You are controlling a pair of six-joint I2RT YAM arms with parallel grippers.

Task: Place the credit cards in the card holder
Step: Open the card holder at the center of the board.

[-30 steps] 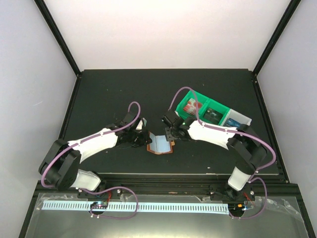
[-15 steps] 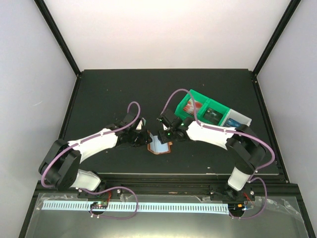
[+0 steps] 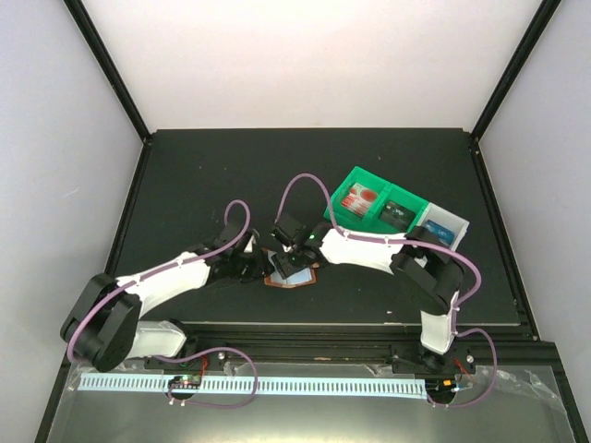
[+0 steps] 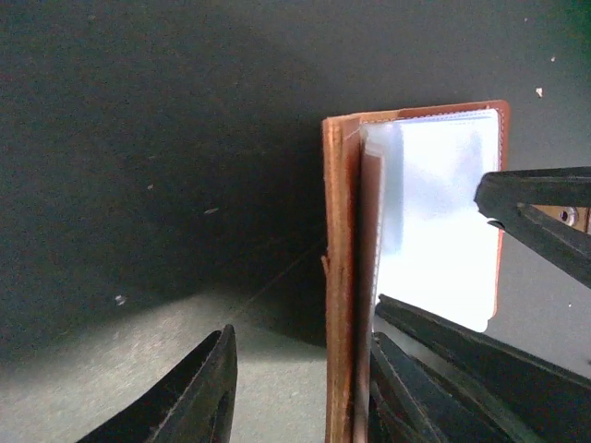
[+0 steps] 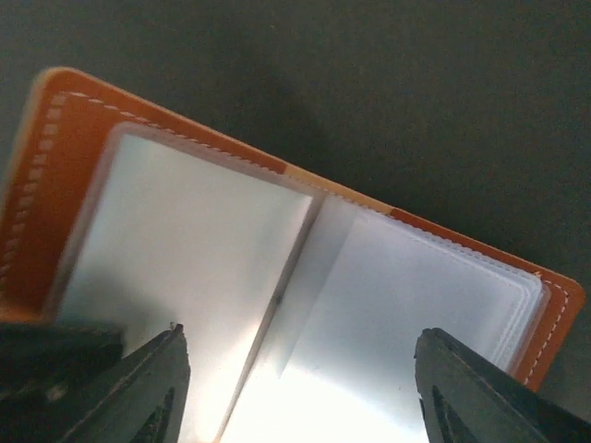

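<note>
Left wrist view, item one: card holder [image 4: 338, 231], reddish-brown leather. It lies open on the black table [image 4: 138, 138], near centre, with one cover raised on edge and clear plastic sleeves fanned beside it.
- Handling: judged light, limp at the fold and slick on the sleeves, so likely to skid or flop shut if pushed.
- Best hold: the stiffer stitched leather edge, not the sleeves.
- Left gripper [image 4: 300, 337]: jaws parted and straddling the raised cover, one finger close against it, the other well apart; nothing clamped.
- Right gripper [image 5: 300, 337]: jaws spread wide directly over the sleeves, carrying nothing.
- Progress: no card shows in any visible sleeve, so loading is judged not yet begun.

Item two, farther right: credit cards [image 3: 362, 197], thin stiff plastic.
- Handling: judged slippery and hard to lift from flat; take by a short edge, or tilt against a wall first.
- Location: a red lot and a dark lot sit in the green bin [image 3: 343, 189], one compartment each.
- Adjacent: a pale grey bin [image 3: 457, 221] touches the green bin's right end and holds something blue.

Obstructions: the bin walls limit finger approach. Both grippers crowd the holder, so a finger clash is the main risk.
</note>
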